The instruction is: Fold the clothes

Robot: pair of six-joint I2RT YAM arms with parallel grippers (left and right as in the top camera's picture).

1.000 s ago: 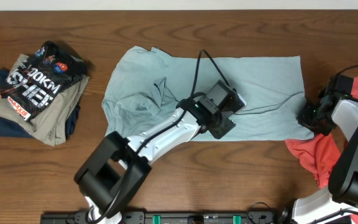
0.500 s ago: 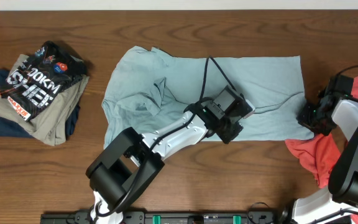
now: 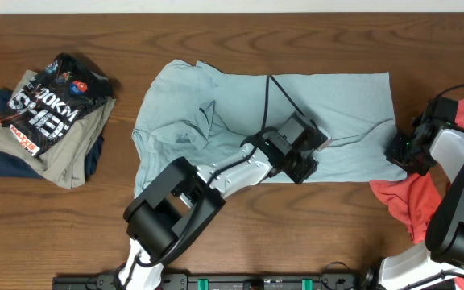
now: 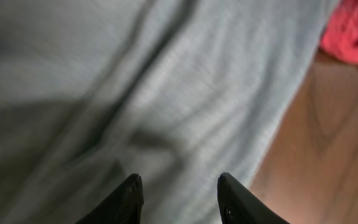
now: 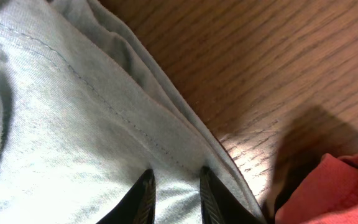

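Observation:
The pale blue-grey T-shirt (image 3: 216,113) lies spread across the middle of the table, creased at its left half. My left gripper (image 3: 303,159) hovers over its lower middle part. In the left wrist view its fingers (image 4: 179,193) are apart with only shirt fabric (image 4: 135,81) under them. My right gripper (image 3: 401,153) is at the shirt's lower right corner. In the right wrist view its fingers (image 5: 174,186) are slightly apart over the shirt (image 5: 55,124) near the hem. The coral-red garment (image 3: 409,205) lies crumpled at the right edge, also seen in both wrist views (image 5: 328,193) (image 4: 356,28).
A stack of folded clothes (image 3: 47,121) with a black printed shirt on top sits at the far left. Bare wooden table (image 3: 312,225) runs along the front and behind the shirt. A black cable (image 3: 276,89) arcs over the shirt from the left wrist.
My left gripper has moved a little to the right across the shirt's lower part. The right gripper and the shirt corner have not moved.

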